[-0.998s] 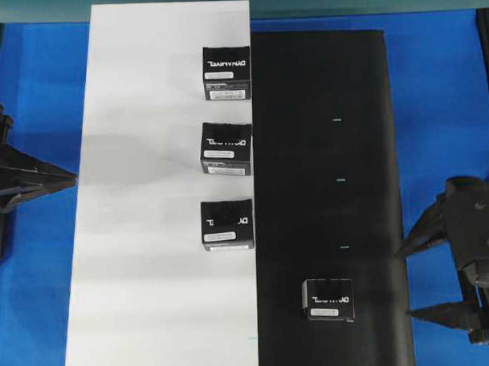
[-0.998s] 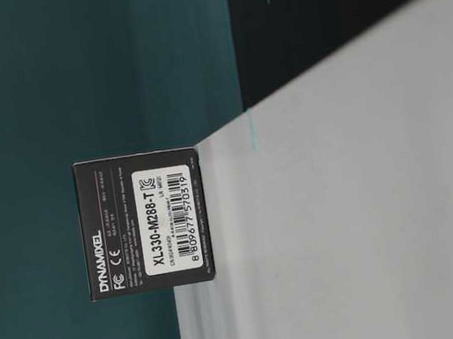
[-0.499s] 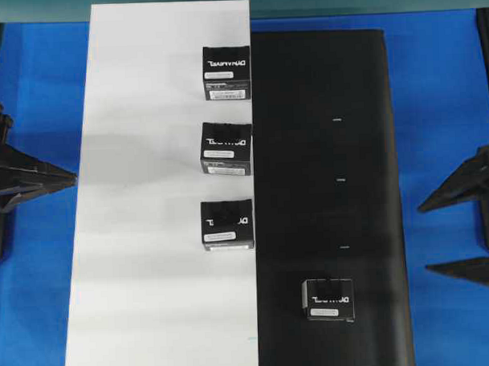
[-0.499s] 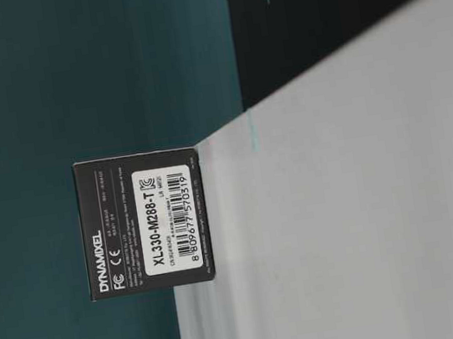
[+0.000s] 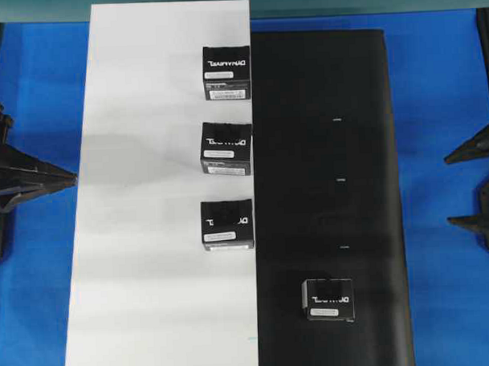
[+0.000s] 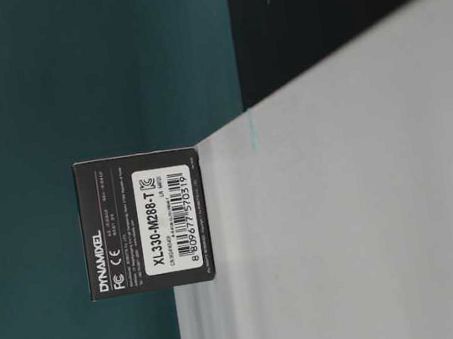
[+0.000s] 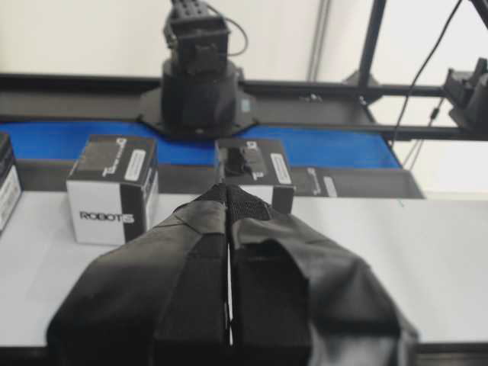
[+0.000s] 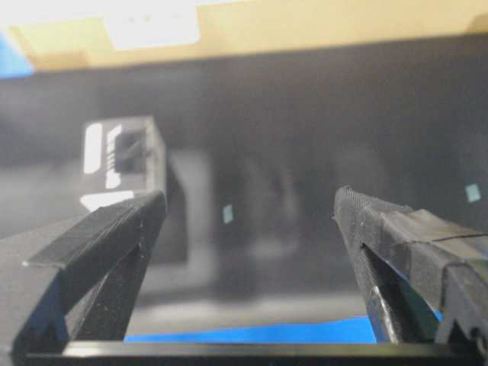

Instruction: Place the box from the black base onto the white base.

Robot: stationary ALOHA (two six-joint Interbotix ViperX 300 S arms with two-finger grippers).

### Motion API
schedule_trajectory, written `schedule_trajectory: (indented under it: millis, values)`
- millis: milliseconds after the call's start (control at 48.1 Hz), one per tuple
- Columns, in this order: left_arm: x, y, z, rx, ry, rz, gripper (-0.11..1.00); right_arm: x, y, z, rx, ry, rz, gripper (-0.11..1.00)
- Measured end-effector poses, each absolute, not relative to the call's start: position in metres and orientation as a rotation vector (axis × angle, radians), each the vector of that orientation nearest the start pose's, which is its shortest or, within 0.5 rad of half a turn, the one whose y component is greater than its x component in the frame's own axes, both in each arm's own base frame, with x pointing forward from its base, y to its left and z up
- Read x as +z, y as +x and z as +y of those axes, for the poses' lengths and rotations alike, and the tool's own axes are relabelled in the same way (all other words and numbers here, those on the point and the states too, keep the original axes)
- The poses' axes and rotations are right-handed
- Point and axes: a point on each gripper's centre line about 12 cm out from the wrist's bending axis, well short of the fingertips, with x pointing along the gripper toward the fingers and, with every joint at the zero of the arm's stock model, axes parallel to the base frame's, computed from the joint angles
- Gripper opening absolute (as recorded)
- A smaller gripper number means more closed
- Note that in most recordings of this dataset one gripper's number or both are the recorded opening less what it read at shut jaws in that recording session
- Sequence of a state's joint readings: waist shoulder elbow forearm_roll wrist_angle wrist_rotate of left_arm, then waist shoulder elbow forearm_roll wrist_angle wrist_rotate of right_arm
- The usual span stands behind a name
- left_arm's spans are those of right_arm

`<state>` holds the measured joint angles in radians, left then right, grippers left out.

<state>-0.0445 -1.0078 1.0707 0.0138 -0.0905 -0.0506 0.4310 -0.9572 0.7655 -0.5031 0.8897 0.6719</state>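
- Down near the bottom of the overhead view, the box (image 5: 328,300) sits alone on the black base (image 5: 364,147), below the lowest of the tiny pale marks, and nothing touches it.
- Just left of that sheet lies the white base (image 5: 150,234); the two long edges meet down the middle.
- Three look-alike cartons stand in a column along the white board's right edge: the top carton (image 5: 227,73), the middle carton (image 5: 226,148) and the lower carton (image 5: 227,224).
- At the far right edge, over the blue table (image 5: 442,88), the right gripper (image 5: 474,187) shows two dark fingertips spread wide apart, with nothing between them; it is well apart from the box.
- From its wrist camera, the box (image 8: 126,164) appears blurred, beyond the left fingertip (image 8: 122,221).
- At the left edge, the left gripper (image 5: 63,179) points toward the white board, its pads (image 7: 194,252) pressed together on nothing.
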Motion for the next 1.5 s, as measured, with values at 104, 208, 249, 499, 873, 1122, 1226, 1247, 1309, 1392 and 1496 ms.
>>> schedule_trajectory:
  millis: [104, 208, 249, 499, 873, 1122, 1226, 1247, 1309, 1392, 1496]
  values:
    - [0.323, 0.196, -0.009, -0.046, -0.037, -0.028, -0.05, 0.344, 0.172, 0.027, -0.060, 0.089, 0.544, 1.00]
    - [0.323, 0.196, -0.009, -0.046, -0.039, -0.028, -0.05, 0.348, 0.171, 0.025, -0.055, 0.104, 0.501, 1.00]
    - [0.322, 0.196, -0.009, -0.046, -0.039, -0.025, -0.05, 0.349, 0.172, 0.024, -0.051, 0.110, 0.482, 1.00]
    - [0.322, 0.196, -0.009, -0.046, -0.039, -0.025, -0.05, 0.346, 0.187, 0.023, -0.036, 0.126, 0.393, 1.00]
    - [0.322, 0.196, -0.009, -0.046, -0.039, -0.025, -0.05, 0.344, 0.190, 0.020, -0.048, 0.129, 0.383, 1.00]
    - [0.322, 0.196, -0.009, -0.046, -0.039, -0.024, -0.05, 0.342, 0.190, 0.019, -0.058, 0.127, 0.388, 1.00]
    - [0.321, 0.196, -0.009, -0.046, -0.039, -0.022, -0.05, 0.342, 0.191, 0.019, -0.057, 0.127, 0.387, 1.00]
    - [0.321, 0.196, -0.009, -0.046, -0.039, -0.022, -0.05, 0.342, 0.191, 0.019, -0.056, 0.129, 0.387, 1.00]
    - [0.321, 0.197, -0.009, -0.046, -0.039, -0.021, -0.05, 0.342, 0.191, 0.019, -0.056, 0.129, 0.386, 1.00]
    - [0.321, 0.197, -0.009, -0.046, -0.039, -0.019, -0.05, 0.341, 0.191, 0.019, -0.056, 0.127, 0.387, 1.00]
    - [0.320, 0.197, -0.009, -0.046, -0.039, -0.018, -0.05, 0.341, 0.190, 0.019, -0.056, 0.127, 0.385, 1.00]
